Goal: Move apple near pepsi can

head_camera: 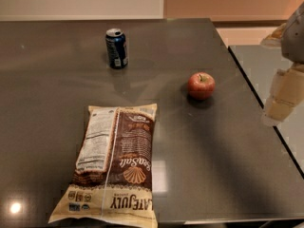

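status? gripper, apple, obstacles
Gripper at right edge, apart from small round red apple. Apple right of upright dark blue pepsi can. Brown chip bag off that line.

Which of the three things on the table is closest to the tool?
The red apple; the tool hangs at the right edge, while the pepsi can and chip bag sit farther left.
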`<state>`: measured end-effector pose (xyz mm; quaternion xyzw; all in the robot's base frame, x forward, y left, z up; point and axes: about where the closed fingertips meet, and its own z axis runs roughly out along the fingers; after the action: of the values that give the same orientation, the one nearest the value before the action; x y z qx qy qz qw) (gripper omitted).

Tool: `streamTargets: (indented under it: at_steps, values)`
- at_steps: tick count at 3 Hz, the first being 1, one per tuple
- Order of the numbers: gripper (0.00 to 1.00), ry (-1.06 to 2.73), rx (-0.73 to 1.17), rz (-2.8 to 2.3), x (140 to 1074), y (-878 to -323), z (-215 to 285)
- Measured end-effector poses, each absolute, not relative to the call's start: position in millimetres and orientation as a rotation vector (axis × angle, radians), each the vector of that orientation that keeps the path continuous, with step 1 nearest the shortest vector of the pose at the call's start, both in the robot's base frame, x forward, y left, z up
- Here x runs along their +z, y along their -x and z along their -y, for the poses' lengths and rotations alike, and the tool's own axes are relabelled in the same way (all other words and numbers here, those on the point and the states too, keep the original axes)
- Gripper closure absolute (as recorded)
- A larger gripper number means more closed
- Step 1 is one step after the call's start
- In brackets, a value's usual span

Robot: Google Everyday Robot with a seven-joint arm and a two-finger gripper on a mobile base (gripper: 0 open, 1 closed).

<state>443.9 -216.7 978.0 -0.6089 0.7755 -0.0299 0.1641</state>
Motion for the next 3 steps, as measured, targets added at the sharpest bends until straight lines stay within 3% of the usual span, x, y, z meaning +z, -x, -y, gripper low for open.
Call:
streamTargets:
  at_steps: [3]
  values:
    - [0.0,1.69,-0.002,-2.148,951.2,-525.9,217.5]
